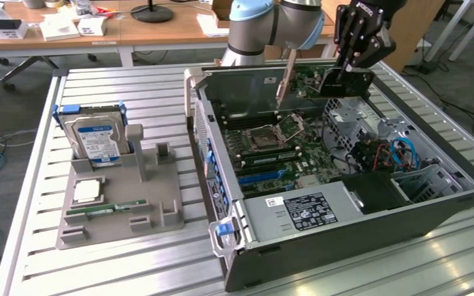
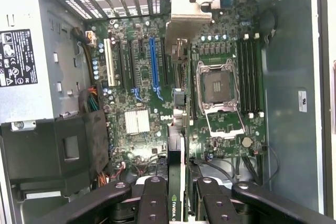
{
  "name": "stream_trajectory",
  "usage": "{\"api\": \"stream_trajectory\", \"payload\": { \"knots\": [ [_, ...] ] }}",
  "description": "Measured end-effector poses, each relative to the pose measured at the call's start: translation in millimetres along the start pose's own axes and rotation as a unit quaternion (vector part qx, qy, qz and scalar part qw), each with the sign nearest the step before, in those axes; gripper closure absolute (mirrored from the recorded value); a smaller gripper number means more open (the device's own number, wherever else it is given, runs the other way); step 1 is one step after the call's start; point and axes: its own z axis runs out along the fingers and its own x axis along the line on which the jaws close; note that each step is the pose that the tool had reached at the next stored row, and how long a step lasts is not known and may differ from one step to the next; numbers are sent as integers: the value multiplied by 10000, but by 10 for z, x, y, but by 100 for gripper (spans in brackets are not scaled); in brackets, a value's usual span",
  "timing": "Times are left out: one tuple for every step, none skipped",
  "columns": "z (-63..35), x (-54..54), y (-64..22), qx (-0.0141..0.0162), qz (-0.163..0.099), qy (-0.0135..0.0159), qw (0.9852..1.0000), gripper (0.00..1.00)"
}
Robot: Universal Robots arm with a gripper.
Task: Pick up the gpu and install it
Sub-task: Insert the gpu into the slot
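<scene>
The gpu (image 1: pixel 310 88) hangs edge-down above the open computer case (image 1: pixel 344 246), over the far end of the motherboard (image 1: pixel 274 154). My gripper (image 1: pixel 336 83) is shut on its upper edge. In the wrist view the gpu (image 2: pixel 176 145) appears edge-on as a thin black card between the two black fingers (image 2: pixel 153 203); the gripper (image 2: pixel 177 205) clamps it from both sides. Its silver bracket (image 2: pixel 190 17) points toward the case's rear slot openings. The card is in the air, well clear of the long blue slot (image 2: pixel 154 66), apart from the board.
A grey holder tray (image 1: pixel 113 234) on the exterior view's left carries a silver hard drive with a blue label (image 1: pixel 97 139), a narrow green memory stick (image 1: pixel 105 209) and a processor chip (image 1: pixel 86 190). Inside the case sit the power supply (image 1: pixel 299 209), the processor socket (image 2: pixel 219 87) and cables (image 1: pixel 402 154).
</scene>
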Motion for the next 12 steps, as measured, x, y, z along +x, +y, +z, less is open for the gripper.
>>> {"api": "stream_trajectory", "payload": {
  "knots": [
    [0, 2, 15, 9, 0, -1, 10000, 74],
    [0, 3, 27, 15, 0, -1, 10000, 74],
    [0, 4, 34, 17, 0, -2, 10000, 74],
    [0, 4, 34, 17, 0, -2, 10000, 74],
    [0, 4, 34, 17, 0, -2, 10000, 74],
    [0, 4, 34, 17, 0, -2, 10000, 74],
    [0, 4, 34, 17, -1, -2, 10000, 74],
    [2, 4, 35, 17, -1, -1, 10000, 74],
    [6, 4, 36, 17, -1, -3, 10000, 74],
    [12, 4, 36, 17, -1, -6, 10000, 74],
    [16, 5, 36, 17, 0, -5, 10000, 74],
    [19, 5, 37, 16, 0, -5, 10000, 74]
  ]
}}
